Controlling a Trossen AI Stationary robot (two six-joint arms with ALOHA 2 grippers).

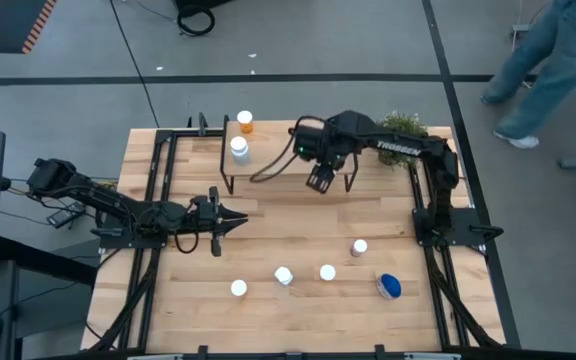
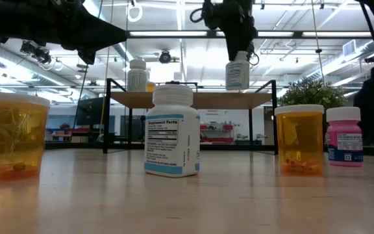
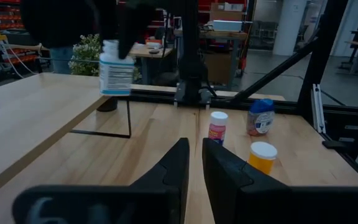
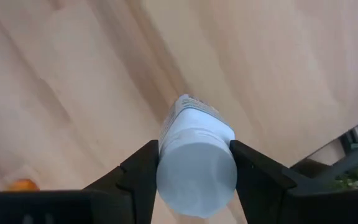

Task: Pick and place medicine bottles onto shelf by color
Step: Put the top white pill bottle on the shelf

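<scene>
Closest to the low camera, well short of the low light-wood shelf on black legs (image 2: 193, 99), a white-capped white bottle (image 2: 171, 131), two orange ones and a pink one wait on the table. The left gripper (image 1: 230, 221), fingers pressed nearly together, idles in front of the shelf. Over the shelf's right part, the right gripper (image 4: 194, 163) pinches a white-capped white pill bottle (image 2: 237, 71) by its cap, hanging just above the board, I think. Lower it straight, keep it plumb, let go only once the base sits flat. Another white bottle (image 1: 239, 150) and an orange bottle (image 1: 245, 122) stand at the shelf's left end.
</scene>
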